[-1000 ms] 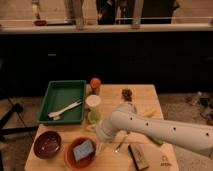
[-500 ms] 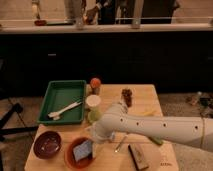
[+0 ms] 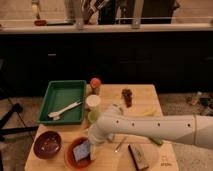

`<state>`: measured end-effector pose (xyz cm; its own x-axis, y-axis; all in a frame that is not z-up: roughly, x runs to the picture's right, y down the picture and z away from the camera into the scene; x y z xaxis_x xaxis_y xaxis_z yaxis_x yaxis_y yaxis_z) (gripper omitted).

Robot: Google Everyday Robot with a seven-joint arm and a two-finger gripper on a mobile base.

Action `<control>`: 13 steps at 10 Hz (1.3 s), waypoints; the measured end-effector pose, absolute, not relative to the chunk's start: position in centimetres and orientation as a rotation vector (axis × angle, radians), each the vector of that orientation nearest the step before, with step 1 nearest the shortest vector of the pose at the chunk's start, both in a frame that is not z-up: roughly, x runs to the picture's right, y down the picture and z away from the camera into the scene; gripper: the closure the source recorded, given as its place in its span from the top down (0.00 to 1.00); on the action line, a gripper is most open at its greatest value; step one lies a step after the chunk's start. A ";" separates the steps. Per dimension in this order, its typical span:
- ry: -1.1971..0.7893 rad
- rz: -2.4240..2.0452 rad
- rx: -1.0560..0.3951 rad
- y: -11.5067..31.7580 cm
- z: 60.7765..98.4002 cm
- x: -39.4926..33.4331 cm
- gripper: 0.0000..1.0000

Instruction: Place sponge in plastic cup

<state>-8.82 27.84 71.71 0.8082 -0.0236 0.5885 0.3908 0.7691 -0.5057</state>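
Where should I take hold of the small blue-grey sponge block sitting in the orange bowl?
Probably from straight above, pinching the small blue-grey rectangular sponge across its narrower width. It sits low inside the orange bowl, whose rim would block a sideways approach, while its top face is exposed. The claw hangs over the bowl, just beside the sponge.

Dim, warm light. Long pale counter (image 3: 150, 27) across top; red thing (image 3: 40, 22) on left end, metal posts (image 3: 79, 15) rising from it. Below, row of dark cabinet fronts (image 3: 125, 60), full width. Speckled grey floor (image 3: 180, 102) on both sides of light wooden table (image 3: 145, 92). Black stand legs (image 3: 10, 112) on floor at far left. Small unclear clutter (image 3: 197, 97) on floor at far right. Low over table's front left part, gripper (image 3: 92, 144).
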 end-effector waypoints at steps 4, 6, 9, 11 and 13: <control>-0.602 -0.239 -0.689 29.0 72.3 -8.8 0.80; -0.607 -0.244 -0.694 29.2 72.5 -8.8 0.73; -0.610 -0.248 -0.698 29.3 72.7 -8.7 0.41; -0.612 -0.253 -0.700 29.4 72.8 -8.7 0.20; -0.616 -0.259 -0.702 29.4 72.8 -8.8 0.05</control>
